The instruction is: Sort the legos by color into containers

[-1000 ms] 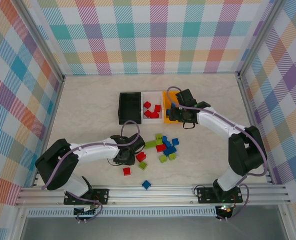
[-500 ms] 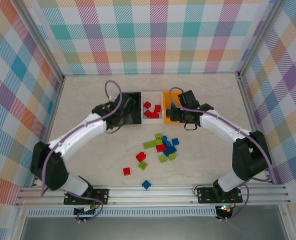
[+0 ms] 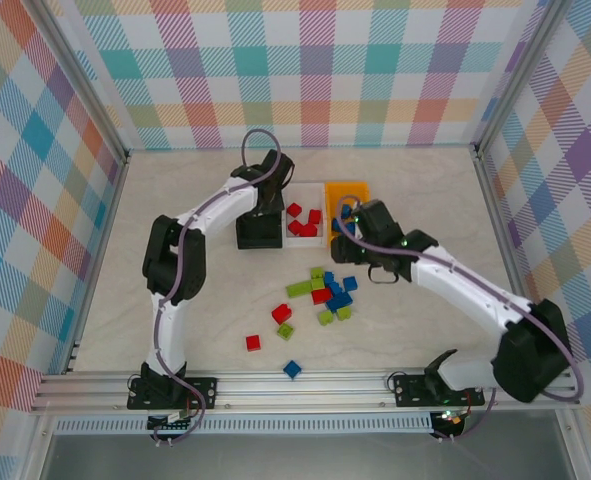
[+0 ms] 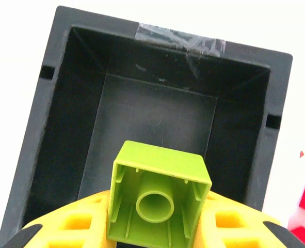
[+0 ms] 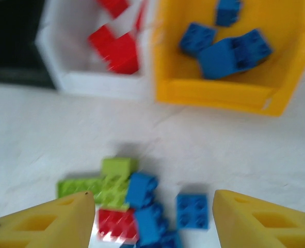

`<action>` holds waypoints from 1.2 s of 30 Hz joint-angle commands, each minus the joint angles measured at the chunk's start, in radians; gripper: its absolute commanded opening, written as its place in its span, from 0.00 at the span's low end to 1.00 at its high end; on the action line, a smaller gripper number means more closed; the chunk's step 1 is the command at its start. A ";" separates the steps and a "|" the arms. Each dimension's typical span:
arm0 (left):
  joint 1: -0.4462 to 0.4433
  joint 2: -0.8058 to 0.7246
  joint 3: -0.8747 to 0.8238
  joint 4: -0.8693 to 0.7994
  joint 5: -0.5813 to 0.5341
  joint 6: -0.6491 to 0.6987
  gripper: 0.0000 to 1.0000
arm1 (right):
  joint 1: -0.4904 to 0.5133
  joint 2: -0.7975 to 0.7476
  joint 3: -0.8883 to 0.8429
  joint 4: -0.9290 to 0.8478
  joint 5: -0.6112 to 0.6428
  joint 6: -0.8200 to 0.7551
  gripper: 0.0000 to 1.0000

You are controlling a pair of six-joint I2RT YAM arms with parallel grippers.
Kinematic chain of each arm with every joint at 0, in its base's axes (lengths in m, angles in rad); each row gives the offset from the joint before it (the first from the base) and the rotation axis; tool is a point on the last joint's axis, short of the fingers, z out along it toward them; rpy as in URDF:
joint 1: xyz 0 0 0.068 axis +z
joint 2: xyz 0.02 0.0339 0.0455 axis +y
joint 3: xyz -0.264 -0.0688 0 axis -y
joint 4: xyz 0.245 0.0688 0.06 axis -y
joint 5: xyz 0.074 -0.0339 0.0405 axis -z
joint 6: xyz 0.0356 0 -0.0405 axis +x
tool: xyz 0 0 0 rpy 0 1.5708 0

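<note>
The lime green lego [image 4: 159,199] is clamped in my left pincer [image 4: 155,232], hanging over the black bin [image 4: 36,134], whose floor lies straight below; letting go looks like all that's needed. My right pincer [image 5: 155,209] hovers half-spread, holding nothing, above the loose legos [image 5: 118,178].

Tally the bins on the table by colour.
black bin: 1
white bin: 1
orange bin: 1
Total: 3 bins
</note>
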 commanded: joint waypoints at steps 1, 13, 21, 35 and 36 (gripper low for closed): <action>0.007 0.022 0.057 -0.073 -0.008 0.010 0.30 | 0.111 -0.095 -0.083 -0.052 -0.062 -0.040 0.63; -0.052 -0.328 -0.108 0.026 0.058 -0.031 1.00 | 0.509 -0.011 -0.189 -0.067 -0.153 -0.004 0.68; -0.074 -0.810 -0.438 0.058 -0.018 -0.078 1.00 | 0.699 0.245 -0.058 -0.031 -0.091 -0.036 0.71; -0.048 -1.080 -0.597 -0.051 -0.083 -0.085 1.00 | 0.806 0.500 0.095 -0.128 0.021 -0.051 0.68; -0.045 -1.077 -0.598 -0.051 -0.078 -0.083 1.00 | 0.808 0.510 0.095 -0.129 0.033 -0.044 0.66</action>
